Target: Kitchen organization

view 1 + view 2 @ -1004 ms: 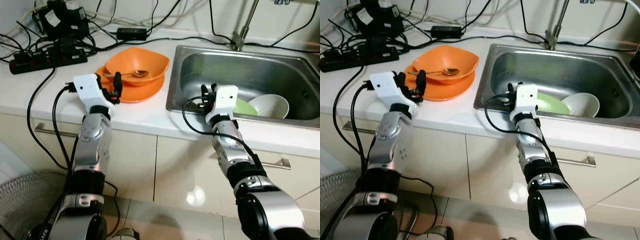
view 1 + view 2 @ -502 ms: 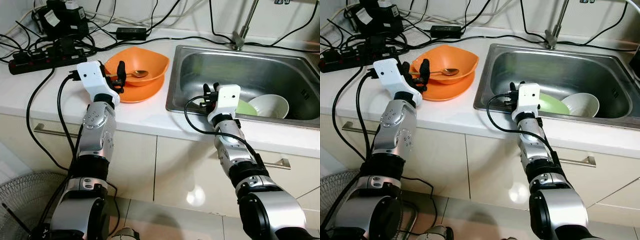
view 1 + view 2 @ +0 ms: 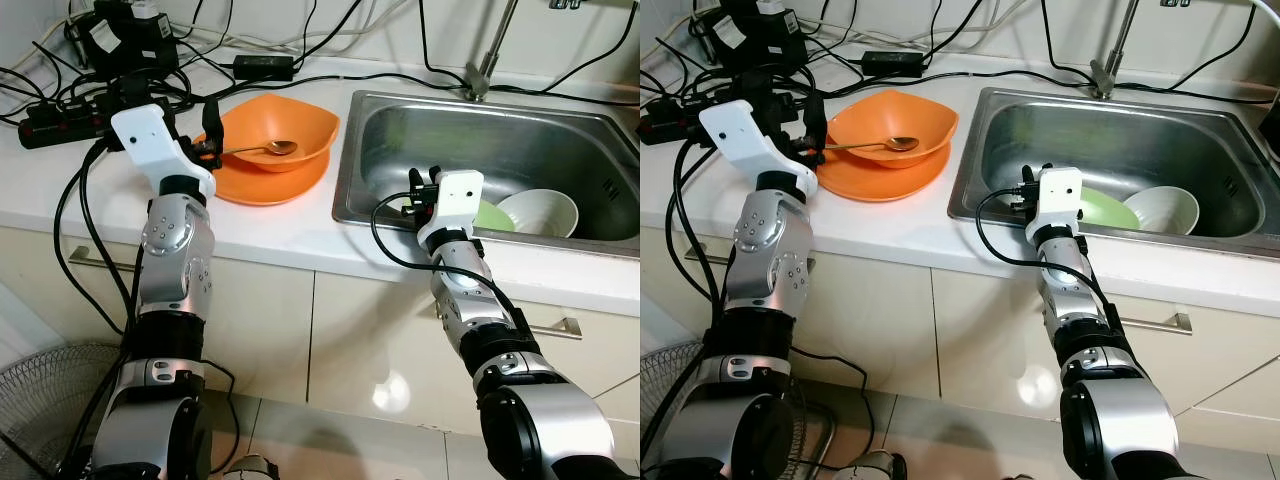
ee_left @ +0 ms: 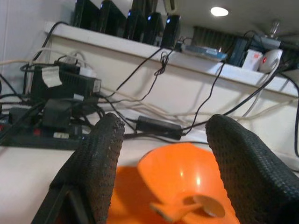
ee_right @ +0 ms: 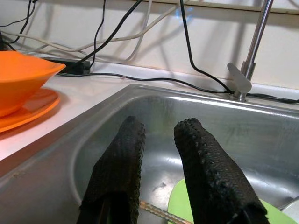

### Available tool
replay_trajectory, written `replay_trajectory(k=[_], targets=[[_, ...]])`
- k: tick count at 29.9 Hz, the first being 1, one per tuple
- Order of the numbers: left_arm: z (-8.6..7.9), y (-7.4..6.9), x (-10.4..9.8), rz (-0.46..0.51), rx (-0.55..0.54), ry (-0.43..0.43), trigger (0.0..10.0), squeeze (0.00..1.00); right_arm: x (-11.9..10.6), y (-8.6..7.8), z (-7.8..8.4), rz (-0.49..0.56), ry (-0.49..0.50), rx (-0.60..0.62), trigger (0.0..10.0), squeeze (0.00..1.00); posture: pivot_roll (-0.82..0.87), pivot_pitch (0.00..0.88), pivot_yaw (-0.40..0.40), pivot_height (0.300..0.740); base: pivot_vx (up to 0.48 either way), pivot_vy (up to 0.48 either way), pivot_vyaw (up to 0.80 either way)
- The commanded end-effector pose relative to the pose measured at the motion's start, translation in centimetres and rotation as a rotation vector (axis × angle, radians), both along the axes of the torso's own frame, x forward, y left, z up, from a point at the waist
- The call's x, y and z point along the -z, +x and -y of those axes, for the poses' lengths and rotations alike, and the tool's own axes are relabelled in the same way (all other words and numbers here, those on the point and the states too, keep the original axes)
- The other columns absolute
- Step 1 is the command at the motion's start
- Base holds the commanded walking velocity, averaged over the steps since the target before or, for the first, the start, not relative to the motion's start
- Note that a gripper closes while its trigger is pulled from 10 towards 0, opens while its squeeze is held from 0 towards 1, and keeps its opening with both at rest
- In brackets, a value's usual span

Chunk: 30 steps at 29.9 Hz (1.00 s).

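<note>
A white counter (image 3: 270, 225) runs across the scene, with a steel sink (image 3: 372, 150) set into its right part. On the left part an orange bowl (image 3: 290, 125) sits on an orange plate (image 3: 250, 188), and a spoon (image 3: 262, 149) lies in the bowl with its handle pointing left over the rim. The left hand (image 3: 207, 135) is raised at the left edge of the bowl, its two black fingers (image 4: 100, 154) spread wide apart and grasping nothing; in the left wrist view the spoon handle lies between them, and whether a finger touches it cannot be told. Far left on the counter lie a black power strip (image 3: 60, 120) and tangled cables (image 3: 180, 45), with a black adapter (image 3: 263, 67) behind the bowl. The right hand (image 3: 1034, 186) hangs over the near left rim of the sink, its fingers (image 5: 119, 163) parted by a narrow gap with nothing between them. Inside the sink, to the right, a green plate (image 3: 492, 214) lies beside a white bowl (image 3: 540, 212). A tap (image 3: 488, 50) rises at the far edge of the sink.
</note>
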<state>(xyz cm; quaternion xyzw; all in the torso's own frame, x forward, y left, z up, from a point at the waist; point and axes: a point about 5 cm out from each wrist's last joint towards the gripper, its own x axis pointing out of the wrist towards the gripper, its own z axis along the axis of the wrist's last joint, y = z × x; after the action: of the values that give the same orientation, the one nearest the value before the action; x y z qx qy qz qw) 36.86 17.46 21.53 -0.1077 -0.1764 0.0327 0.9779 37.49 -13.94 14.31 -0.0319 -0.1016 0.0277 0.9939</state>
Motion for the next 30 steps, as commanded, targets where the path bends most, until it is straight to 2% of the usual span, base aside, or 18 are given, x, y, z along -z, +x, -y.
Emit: replay_trajectory(k=[1,6,30], targets=[[0.2,0.1,1.2,-0.064,0.012,0.011,10.0,0.00,0.0,0.0,0.6,-0.001,0.010,0.017,10.0,0.00,0.14,0.028,-0.021,0.740,0.000,0.000,0.00],[0.7,0.4,1.6,-0.080,0.024,-0.012,10.0,0.00,0.0,0.0,0.8,-0.001,0.005,0.022,10.0,0.00,0.13,0.032,-0.020,0.740,0.000,0.000,0.00],[2.1,2.2,1.3,-0.123,0.050,-0.120,10.0,0.00,0.4,-0.3,1.1,-0.015,-0.002,0.033,10.0,0.00,0.11,0.048,-0.010,0.740,0.000,0.000,0.00]])
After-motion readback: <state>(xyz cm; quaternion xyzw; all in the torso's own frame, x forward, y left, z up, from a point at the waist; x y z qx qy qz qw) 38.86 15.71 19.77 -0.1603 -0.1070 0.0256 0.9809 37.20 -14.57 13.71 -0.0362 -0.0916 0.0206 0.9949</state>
